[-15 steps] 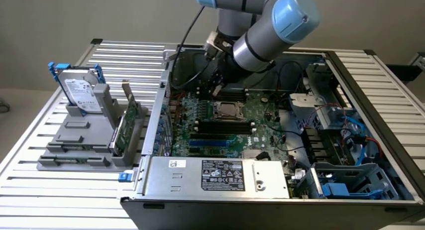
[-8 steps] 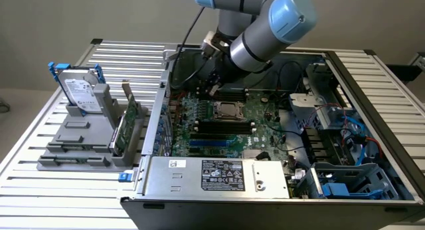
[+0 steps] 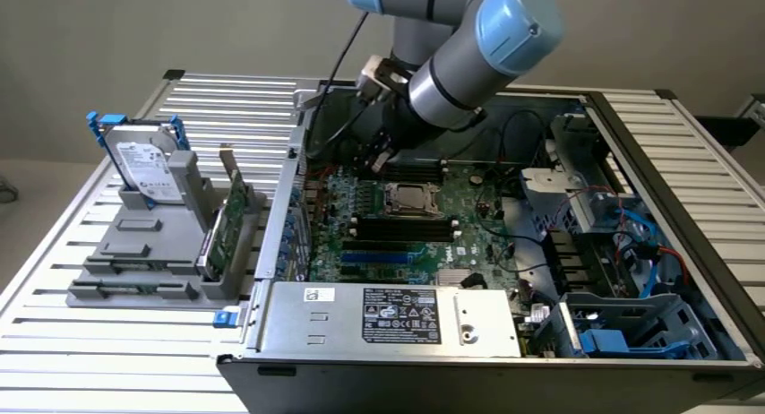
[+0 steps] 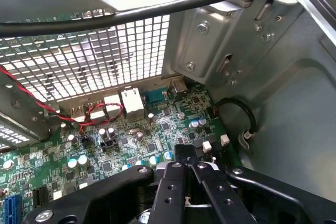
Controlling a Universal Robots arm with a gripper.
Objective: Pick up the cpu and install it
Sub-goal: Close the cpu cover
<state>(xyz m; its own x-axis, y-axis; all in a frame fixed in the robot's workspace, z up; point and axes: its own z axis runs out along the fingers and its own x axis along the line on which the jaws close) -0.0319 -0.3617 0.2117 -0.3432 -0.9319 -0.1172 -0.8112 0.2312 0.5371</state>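
Aluminium slatted table (image 3: 72,360) spans the exterior view and carries an open computer case (image 3: 669,208), which takes up the centre and the exterior view's right. Blue-and-grey robot arm (image 3: 478,64) enters at the upper centre of the frame and reaches into the rear part of the case. Green motherboard (image 3: 478,244) lies flat on the case floor beneath the arm. Silver power supply (image 3: 395,315) with a black label sits at the lower centre, along the near edge of the case. Grey holder (image 3: 143,262) stands on the table at the exterior view's left, just beside the case, with a hard drive (image 3: 150,172) in a blue bracket upright in it. Gripper (image 4: 185,155), seen in the wrist view, has its black fingers (image 4: 170,184) brought together with nothing visible between them. It hangs over the motherboard near the perforated rear wall (image 4: 105,56) and the rear connectors (image 4: 131,103). Cpu (image 3: 413,199), a small silvery-beige square, sits inside the metal-framed socket (image 3: 388,199) at the middle of the motherboard, apart from the gripper.
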